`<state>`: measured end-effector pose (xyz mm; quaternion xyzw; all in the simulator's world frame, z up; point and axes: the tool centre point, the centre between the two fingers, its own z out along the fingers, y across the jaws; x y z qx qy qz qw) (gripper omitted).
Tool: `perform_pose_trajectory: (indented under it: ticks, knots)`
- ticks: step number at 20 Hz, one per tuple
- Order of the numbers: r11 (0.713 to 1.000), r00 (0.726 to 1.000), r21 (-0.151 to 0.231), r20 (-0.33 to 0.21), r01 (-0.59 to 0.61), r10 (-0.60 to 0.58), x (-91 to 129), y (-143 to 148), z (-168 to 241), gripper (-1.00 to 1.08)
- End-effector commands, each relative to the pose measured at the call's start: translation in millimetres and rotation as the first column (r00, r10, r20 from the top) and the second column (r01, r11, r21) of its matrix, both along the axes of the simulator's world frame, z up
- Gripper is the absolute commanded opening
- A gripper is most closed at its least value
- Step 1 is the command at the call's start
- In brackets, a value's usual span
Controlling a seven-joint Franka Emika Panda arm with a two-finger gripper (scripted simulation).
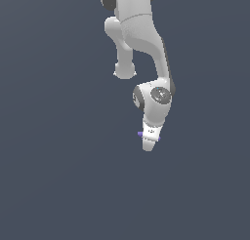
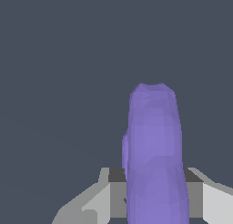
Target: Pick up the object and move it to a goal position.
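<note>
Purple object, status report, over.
Gripper shut on purple object. Object sits between the fingers, sticking out past them. Nothing else in view.

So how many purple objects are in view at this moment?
1. The purple object sits between the fingers of the gripper; in the exterior view only slivers poke out on the view's left and right sides. None other shows.

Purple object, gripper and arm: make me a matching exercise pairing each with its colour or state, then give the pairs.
Things:
1. purple object
2. gripper
3. arm
4. background

Descriptions:
A. white, reaching down from the top of the exterior view
B. plain dark grey-blue
C. violet, elongated, between the fingers
D. white, shut on the object

Pairs: 1-C, 2-D, 3-A, 4-B
</note>
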<state>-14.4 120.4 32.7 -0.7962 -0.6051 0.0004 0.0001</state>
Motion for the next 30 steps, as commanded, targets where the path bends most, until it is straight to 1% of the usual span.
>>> perform_pose_trajectory:
  ticks: [1, 10, 16, 21, 30]
  knots:
    - [1.0, 1.0, 0.0, 0.001, 0.0, 0.0, 0, 0, 0, -1.0]
    - [1.0, 1.0, 0.0, 0.001, 0.0, 0.0, 0, -1, 0, -1.0]
    - [1.0, 1.0, 0.0, 0.001, 0.0, 0.0, -8, -14, 1, -1.0]
    - [1.0, 1.0, 0.0, 0.001, 0.0, 0.0, -21, -40, 2, -1.0]
    - [1.0, 1.0, 0.0, 0.001, 0.0, 0.0, -55, -105, 5, -1.0]
